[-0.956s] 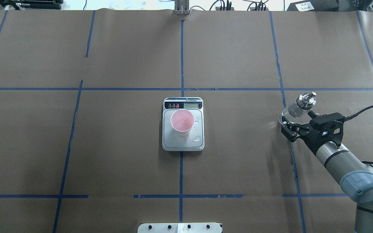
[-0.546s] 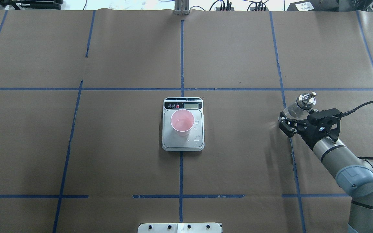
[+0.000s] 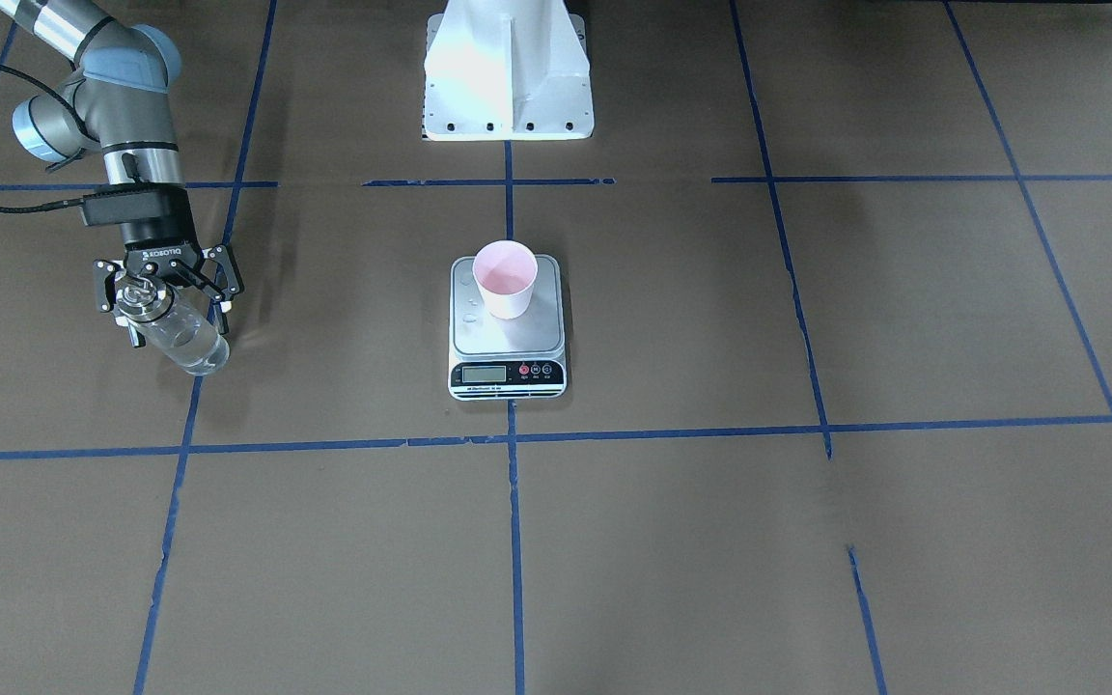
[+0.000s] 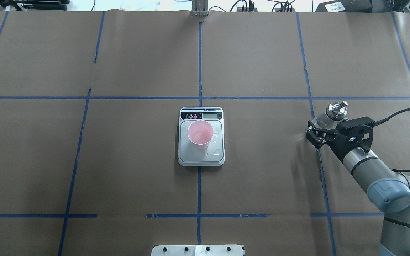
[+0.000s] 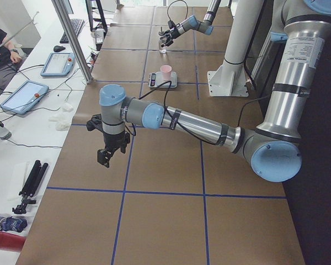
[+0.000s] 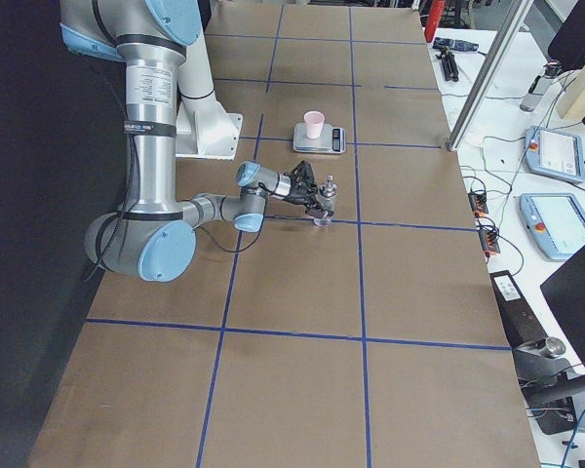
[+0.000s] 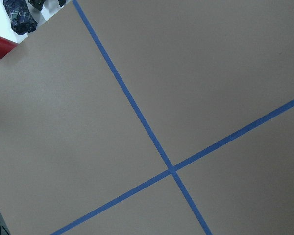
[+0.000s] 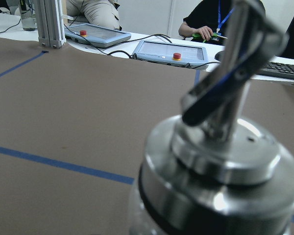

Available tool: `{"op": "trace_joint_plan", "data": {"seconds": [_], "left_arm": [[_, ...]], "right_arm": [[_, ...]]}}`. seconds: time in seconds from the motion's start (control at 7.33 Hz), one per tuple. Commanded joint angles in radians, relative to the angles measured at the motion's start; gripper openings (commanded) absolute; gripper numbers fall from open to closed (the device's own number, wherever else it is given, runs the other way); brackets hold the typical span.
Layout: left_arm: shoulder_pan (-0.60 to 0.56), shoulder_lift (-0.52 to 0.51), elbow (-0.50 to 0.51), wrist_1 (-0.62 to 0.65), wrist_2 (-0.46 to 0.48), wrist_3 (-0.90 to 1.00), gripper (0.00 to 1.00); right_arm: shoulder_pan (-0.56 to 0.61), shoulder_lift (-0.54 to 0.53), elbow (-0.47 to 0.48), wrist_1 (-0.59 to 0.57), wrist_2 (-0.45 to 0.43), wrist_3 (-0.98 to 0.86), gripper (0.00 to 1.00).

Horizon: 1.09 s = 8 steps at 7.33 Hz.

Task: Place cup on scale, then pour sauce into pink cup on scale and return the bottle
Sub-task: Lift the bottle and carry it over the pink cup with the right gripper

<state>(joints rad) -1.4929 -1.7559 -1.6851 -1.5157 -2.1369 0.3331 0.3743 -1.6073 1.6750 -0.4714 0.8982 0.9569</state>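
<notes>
Fingers (image 3: 224,280) of the right gripper (image 3: 173,311) are spread wide, one on each side of the bottle (image 3: 187,340), wider than the glass between them, so nothing is gripped. The bottle stands upright on the brown paper (image 4: 262,177) at the robot's right, just beside a blue tape line (image 4: 307,85), with its shiny metal cap (image 4: 336,109) on top.

That cap sits at exactly the spot it held a second ago in the overhead view. The gripper, meanwhile, has slid a touch toward the table's far side, and the arm's grey elbow (image 4: 390,190) has moved with it.

In the right wrist view the cap and its thin spout (image 8: 235,73) loom very close and fill about a third of the frame.

Over at centre nothing has changed. The cup (image 4: 200,133) stands upright on the scale (image 4: 194,156), toward the display end, with a few droplets (image 4: 217,152) on the steel beside it.

Well away from all that, the left gripper (image 5: 106,157) hangs over the table's left end. Its fingers are apart.
</notes>
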Motion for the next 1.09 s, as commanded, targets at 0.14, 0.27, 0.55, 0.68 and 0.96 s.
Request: {"op": "trace_joint_plan", "data": {"seconds": [0.14, 0.27, 0.55, 0.68, 0.96], "left_arm": [[-0.001, -0.004, -0.004, 0.003, 0.000, -0.002, 1.00], [0.000, -0.004, -0.005, 0.005, 0.000, -0.002, 1.00], [-0.001, -0.002, -0.007, 0.005, 0.000, -0.002, 1.00], [-0.001, -0.002, -0.007, 0.005, 0.000, -0.002, 1.00], [-0.001, -0.002, -0.002, 0.003, -0.003, 0.000, 1.00]], "right_arm": [[0.038, 0.027, 0.006, 0.002, 0.040, -0.001, 0.00], [0.085, 0.027, 0.053, -0.009, 0.136, -0.003, 0.00], [0.104, 0.029, 0.260, -0.274, 0.150, -0.080, 0.00], [0.106, 0.100, 0.325, -0.424, 0.124, -0.136, 0.00], [0.100, 0.191, 0.330, -0.518, 0.088, -0.156, 0.00]]}}
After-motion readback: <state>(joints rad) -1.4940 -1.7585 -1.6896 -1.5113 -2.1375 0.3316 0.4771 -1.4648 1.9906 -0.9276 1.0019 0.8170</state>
